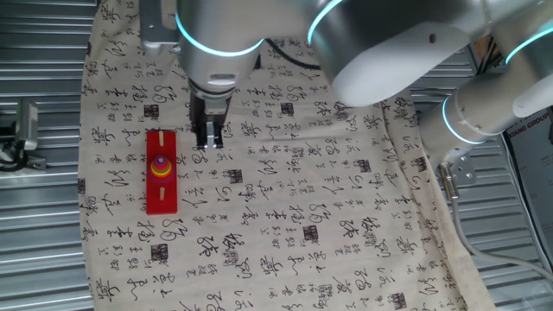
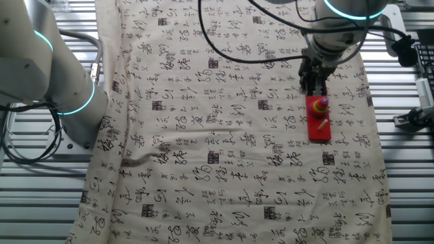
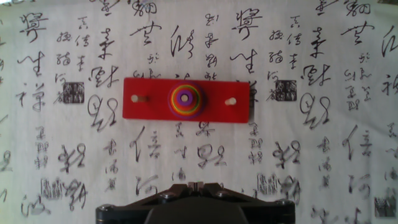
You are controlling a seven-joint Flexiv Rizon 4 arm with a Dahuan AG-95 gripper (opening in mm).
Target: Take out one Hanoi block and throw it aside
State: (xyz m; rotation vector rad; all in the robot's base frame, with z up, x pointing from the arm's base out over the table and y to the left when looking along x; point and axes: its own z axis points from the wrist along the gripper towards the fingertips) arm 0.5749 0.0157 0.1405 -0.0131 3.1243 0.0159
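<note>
A red base board (image 3: 149,112) lies on the printed cloth with a stack of coloured rings on its middle peg. The small purple Hanoi block (image 3: 185,98) sits on top of the stack, above a yellow ring and a red-orange ring. It also shows in one fixed view (image 1: 161,161) and in the other fixed view (image 2: 323,102). My gripper (image 1: 209,142) hangs above the cloth beside the board, apart from the stack. In the hand view its fingertips (image 3: 196,185) meet at the bottom edge, shut and empty. It also shows in the other fixed view (image 2: 314,88).
The cloth (image 1: 328,225) with black calligraphy covers the table. Two bare pegs (image 3: 231,100) stand on the board either side of the stack. My own arm's base (image 2: 61,88) stands at the cloth's edge. Metal slats (image 1: 39,225) lie beyond the cloth.
</note>
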